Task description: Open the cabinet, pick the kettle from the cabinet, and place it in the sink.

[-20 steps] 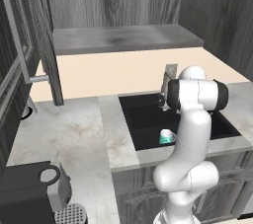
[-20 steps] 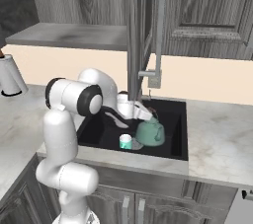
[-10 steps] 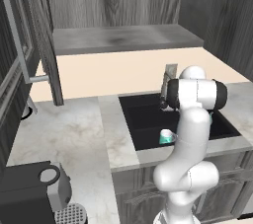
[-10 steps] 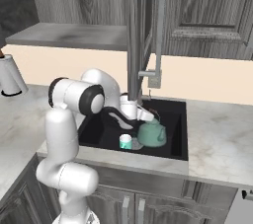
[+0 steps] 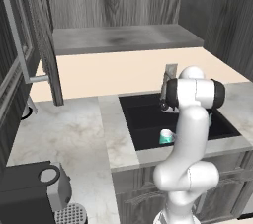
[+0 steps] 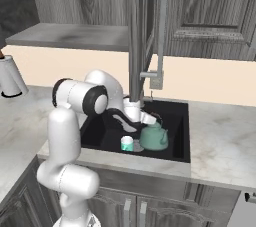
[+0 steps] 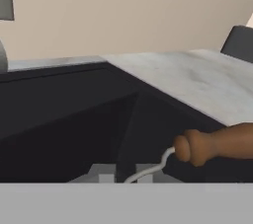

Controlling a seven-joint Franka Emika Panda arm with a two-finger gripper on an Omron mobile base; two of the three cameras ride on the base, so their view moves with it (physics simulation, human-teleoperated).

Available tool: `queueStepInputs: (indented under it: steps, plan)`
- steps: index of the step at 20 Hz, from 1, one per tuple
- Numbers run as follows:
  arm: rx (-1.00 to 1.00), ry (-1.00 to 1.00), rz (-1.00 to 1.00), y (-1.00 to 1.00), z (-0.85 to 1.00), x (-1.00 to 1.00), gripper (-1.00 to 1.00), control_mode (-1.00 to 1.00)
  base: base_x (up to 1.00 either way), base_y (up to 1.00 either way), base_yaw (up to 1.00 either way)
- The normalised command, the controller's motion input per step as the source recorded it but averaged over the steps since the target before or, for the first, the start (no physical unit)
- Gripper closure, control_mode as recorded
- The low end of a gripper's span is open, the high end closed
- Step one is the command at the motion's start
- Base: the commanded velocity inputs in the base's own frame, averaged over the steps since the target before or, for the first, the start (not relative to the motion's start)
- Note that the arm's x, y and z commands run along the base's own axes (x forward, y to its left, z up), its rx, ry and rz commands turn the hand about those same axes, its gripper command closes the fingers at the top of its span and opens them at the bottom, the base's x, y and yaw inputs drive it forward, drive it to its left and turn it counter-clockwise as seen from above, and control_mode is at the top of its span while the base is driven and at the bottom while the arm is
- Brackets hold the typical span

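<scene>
— While I hold station, the gripper [image 6: 154, 119] reads clamped on the kettle [image 6: 153, 138] handle.
— Kettle position?
— Inside the sink [image 6: 183, 136], beside a small cup [image 6: 127, 144], below the faucet [image 6: 156, 78].
— And the cabinet [image 5: 47, 50]?
— Its door stands open, left of the sink.

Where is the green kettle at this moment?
In the right base view, the green kettle sits inside the black sink, below the faucet, with a small teal cup on its left side.
</scene>
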Motion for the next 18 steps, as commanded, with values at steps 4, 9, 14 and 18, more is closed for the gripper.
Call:
queueStepInputs:
  steps: [4, 9, 14, 18]
  plan:
    - [0.08, -0.04, 0.07, 0.0, -0.17, 0.09, 1.0, -1.0, 0.0, 0.0, 0.0]
    - [0.09, -0.05, 0.07, 0.0, -0.2, 0.12, 1.0, -1.0, 0.0, 0.0, 0.0]
    - [0.08, -0.04, 0.05, -0.01, -0.23, 0.05, 1.0, -1.0, 0.0, 0.0, 0.0]
    - [0.09, -0.03, 0.04, -0.02, -0.26, 0.02, 1.0, -1.0, 0.0, 0.0, 0.0]
